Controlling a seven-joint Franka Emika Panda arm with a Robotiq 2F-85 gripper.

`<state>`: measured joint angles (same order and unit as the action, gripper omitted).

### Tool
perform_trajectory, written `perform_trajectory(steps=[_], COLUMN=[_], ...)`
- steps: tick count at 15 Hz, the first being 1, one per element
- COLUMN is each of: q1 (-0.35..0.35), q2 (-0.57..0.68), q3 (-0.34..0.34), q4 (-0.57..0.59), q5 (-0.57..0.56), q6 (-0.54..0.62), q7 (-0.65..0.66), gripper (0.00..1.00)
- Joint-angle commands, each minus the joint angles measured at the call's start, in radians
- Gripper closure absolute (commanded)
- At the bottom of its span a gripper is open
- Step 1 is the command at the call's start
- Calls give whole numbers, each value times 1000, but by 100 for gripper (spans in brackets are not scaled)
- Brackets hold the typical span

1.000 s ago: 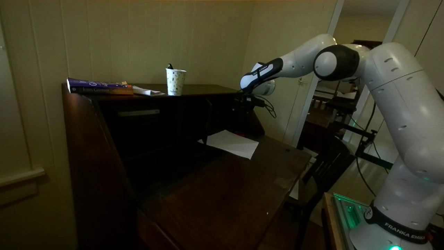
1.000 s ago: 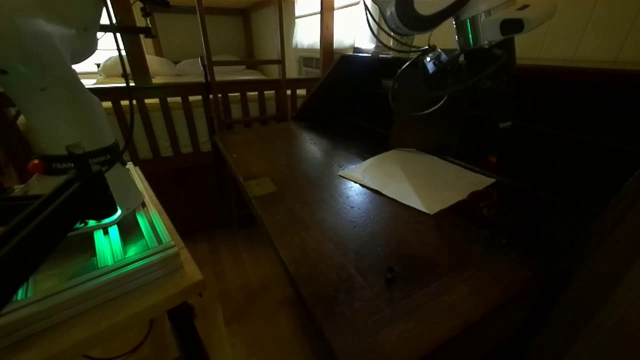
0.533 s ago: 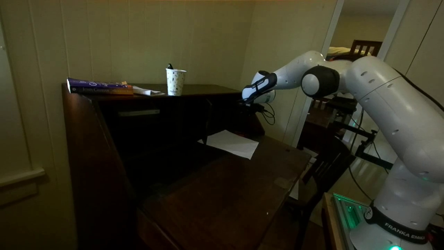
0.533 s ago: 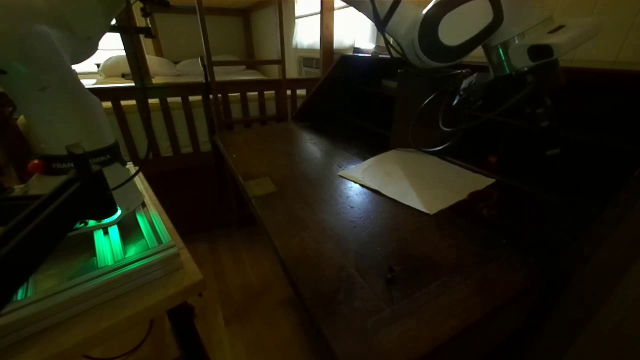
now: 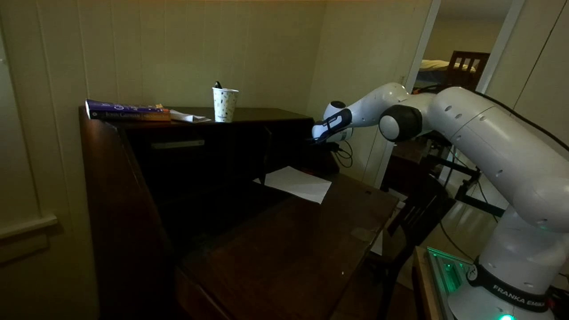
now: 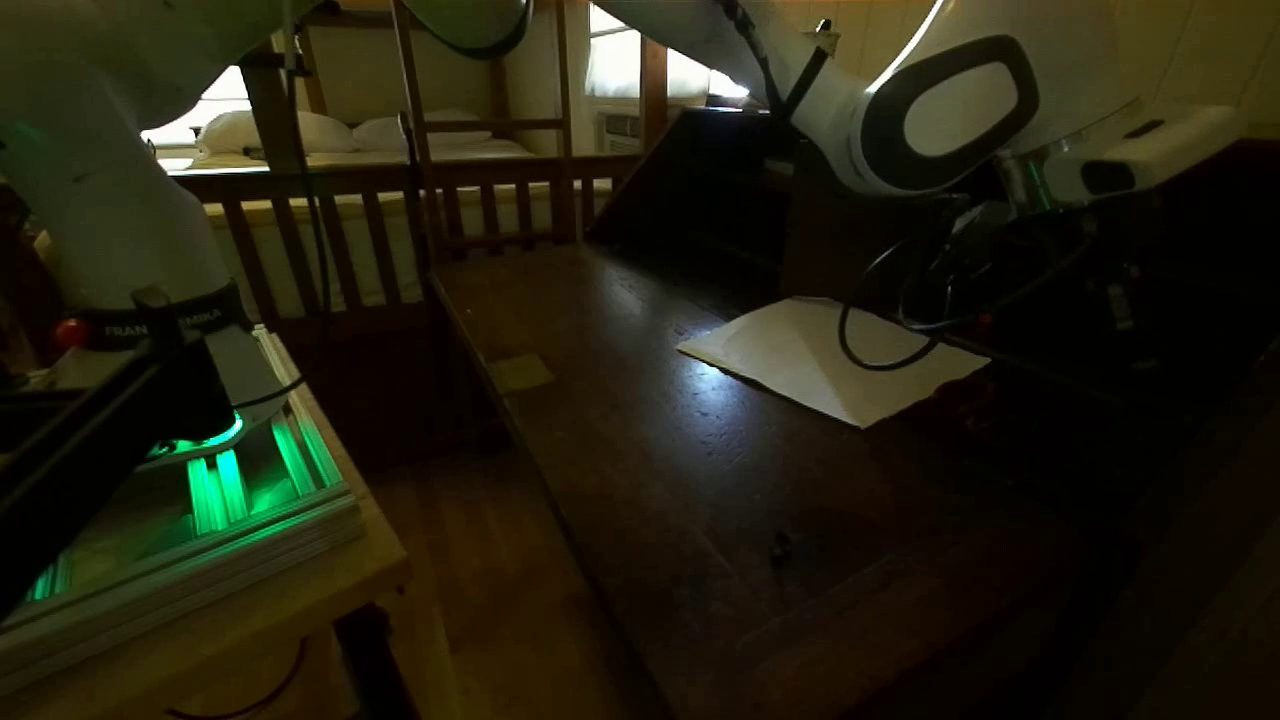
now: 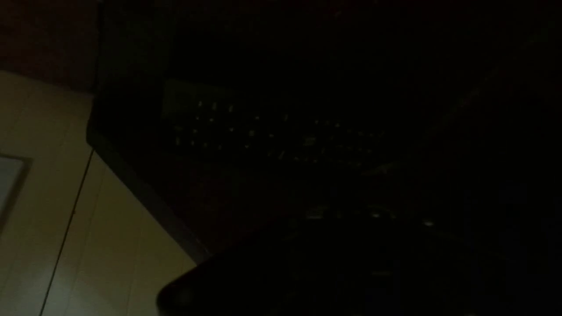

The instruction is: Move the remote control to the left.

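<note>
Dimly lit, a long, dark, pale-speckled remote control (image 7: 273,132)

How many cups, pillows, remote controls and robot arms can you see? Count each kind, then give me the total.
Cup: 1
Pillows: 2
Remote control: 1, very dark in the wrist view
Robot arm: 1
Total: 5

The remote control (image 7: 272,134) lies near the desk's side (image 7: 147,197); a cup (image 5: 224,105) stands on the desk's top (image 5: 271,114).
</note>
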<state>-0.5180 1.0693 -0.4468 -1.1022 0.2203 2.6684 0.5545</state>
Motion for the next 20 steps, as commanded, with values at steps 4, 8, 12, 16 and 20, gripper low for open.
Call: perform_trajectory(steps=[4, 8, 12, 16, 20], q1=[-22, -31, -45, -60, -75], q2=[139, 177, 205, 230, 219], q3=[-26, -44, -48, -43, -8], q4=[161, 213, 255, 284, 300], q5=[-34, -47, -65, -79, -81], q6=[10, 14, -2, -18, -89], q7=[78, 104, 120, 128, 97], gripper=[100, 100, 100, 100, 100])
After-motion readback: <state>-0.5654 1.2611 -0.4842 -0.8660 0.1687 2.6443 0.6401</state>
